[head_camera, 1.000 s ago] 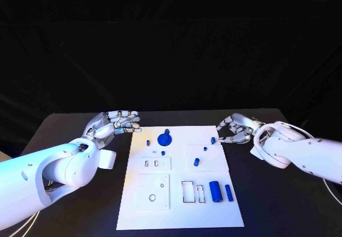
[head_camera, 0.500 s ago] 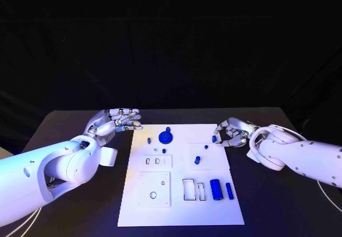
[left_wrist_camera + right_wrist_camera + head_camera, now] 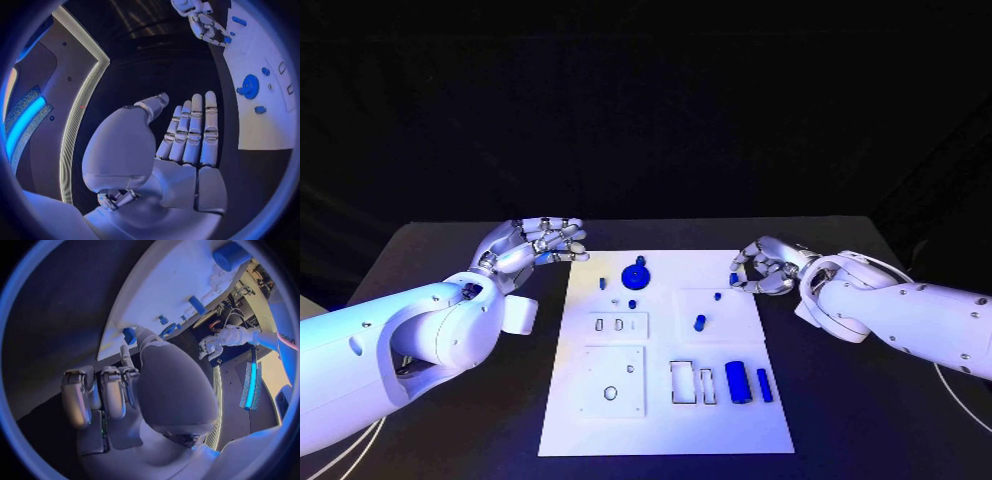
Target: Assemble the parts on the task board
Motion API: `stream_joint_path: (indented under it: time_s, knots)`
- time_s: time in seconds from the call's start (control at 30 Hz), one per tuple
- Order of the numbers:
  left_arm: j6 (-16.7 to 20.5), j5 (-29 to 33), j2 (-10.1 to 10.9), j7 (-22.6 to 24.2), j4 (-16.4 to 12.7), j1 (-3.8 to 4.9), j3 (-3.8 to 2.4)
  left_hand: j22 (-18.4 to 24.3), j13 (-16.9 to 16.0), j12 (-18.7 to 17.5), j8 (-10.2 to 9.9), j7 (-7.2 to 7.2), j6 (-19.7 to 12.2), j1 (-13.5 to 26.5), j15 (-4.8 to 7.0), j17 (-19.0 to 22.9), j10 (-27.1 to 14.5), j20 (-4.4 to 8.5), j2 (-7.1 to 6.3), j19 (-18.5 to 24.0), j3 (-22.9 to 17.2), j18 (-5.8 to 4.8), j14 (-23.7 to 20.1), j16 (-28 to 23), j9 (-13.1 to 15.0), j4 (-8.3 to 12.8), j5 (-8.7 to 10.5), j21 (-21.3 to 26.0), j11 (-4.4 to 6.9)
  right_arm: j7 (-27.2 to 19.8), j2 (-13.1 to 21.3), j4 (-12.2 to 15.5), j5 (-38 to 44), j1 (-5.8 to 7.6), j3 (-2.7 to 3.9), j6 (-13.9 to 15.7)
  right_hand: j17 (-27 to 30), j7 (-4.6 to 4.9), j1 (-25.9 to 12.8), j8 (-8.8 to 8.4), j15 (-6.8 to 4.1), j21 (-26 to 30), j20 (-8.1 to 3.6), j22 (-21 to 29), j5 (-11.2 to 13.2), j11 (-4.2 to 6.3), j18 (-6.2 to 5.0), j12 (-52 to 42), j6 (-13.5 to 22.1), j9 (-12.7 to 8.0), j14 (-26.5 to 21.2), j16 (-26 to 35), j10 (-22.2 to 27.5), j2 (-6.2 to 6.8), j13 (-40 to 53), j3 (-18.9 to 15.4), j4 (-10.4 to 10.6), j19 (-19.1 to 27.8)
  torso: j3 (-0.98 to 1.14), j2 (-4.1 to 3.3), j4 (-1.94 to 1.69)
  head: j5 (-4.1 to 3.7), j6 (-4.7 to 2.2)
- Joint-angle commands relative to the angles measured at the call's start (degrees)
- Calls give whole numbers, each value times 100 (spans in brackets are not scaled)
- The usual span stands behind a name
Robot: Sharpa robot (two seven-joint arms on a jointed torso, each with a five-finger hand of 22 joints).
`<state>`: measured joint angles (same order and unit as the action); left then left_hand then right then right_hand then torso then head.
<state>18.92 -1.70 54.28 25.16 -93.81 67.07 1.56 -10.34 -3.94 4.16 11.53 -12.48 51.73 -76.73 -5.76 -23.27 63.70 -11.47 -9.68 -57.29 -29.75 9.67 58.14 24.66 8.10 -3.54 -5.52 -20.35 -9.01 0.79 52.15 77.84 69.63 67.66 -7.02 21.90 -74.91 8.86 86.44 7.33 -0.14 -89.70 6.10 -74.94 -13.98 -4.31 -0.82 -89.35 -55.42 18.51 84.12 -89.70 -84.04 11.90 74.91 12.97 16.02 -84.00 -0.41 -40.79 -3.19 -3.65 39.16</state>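
Note:
The white task board (image 3: 661,410) lies mid-table. On it are a blue disc (image 3: 635,277), several small blue pegs such as one (image 3: 700,323), and a thick blue cylinder (image 3: 736,383) beside a thinner bar (image 3: 763,386). My right hand (image 3: 764,268) sits at the board's right edge with curled fingers, reaching round a small blue part (image 3: 733,279) that still sits at the board's edge. The right wrist view shows that part (image 3: 129,335) against my thumb tip. My left hand (image 3: 538,245) hovers off the board's far left corner, holding nothing, its fingers (image 3: 187,135) straight.
Raised white sub-plates with holes (image 3: 610,385) and slots (image 3: 615,325) sit on the board's left half, and rectangular slots (image 3: 682,383) lie next to the cylinder. Black table (image 3: 877,420) surrounds the board. The left wrist view shows the board (image 3: 262,120) and disc (image 3: 250,86).
The right hand has shifted slightly at the board's right edge, by the small blue part. The left hand has barely moved. The camera has shifted slightly.

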Motion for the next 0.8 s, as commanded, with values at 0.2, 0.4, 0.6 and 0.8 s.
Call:
stream_joint_path:
  time_s: [0.2, 0.4, 0.6, 0.8]
  knots:
    - [-95, -36, -11, 32, -3, 12, -5, -15, 6, -39, 31, 4, 48, -39, -5, -13, 33, 10, 18, 51, -43, 53, -38, 36, 9, 2, 3, -40, 7, 58, -43, -43, 36, -16, -5, -72, -1509, -35, 36, 53, -79, -30, -77, -1506, -23, 35, 82, -31, -121, 14, 588, -30, -570, -116, 1483, 134, -5, -600, 2, 3, -1, 0, 0]
    - [-94, -37, -11, 26, 0, 12, -5, -15, 6, -39, 31, 4, 48, -39, -5, -13, 33, 10, 18, 51, -43, 53, -38, 36, 9, 2, 3, -40, 7, 86, -62, -64, 36, -17, -5, -98, -1509, -46, 46, 62, -93, -30, -91, -1506, -15, 46, 82, -41, -149, 16, 588, -30, -577, -126, 1490, 172, -11, -600, 1, 5, 2, -12, -1]
    - [-91, -37, -9, 18, -1, 12, -5, -20, 6, -40, 30, 0, 46, -36, -6, -16, 31, 10, 16, 56, -46, 53, -43, 41, 8, 4, 4, -46, 5, 115, -75, -73, 36, -19, -5, -114, -1509, -60, 49, 80, -108, -30, -107, -1506, 11, 59, 82, -57, -195, 20, 588, -30, -589, -127, 1502, 212, -18, -600, 2, 5, 0, -20, 4]
    - [-88, -37, -8, 12, 1, 12, -5, -20, 6, -40, 30, 0, 46, -36, -6, -16, 31, 10, 16, 56, -46, 53, -43, 41, 8, 4, 4, -46, 5, 89, -88, -67, 23, -20, -5, -8, -1509, -118, 41, 155, -151, -30, -146, -1506, 17, 105, 82, -65, -344, 46, 588, -30, -596, -165, 1509, 322, -29, -600, -1, 7, -1, -22, 5]
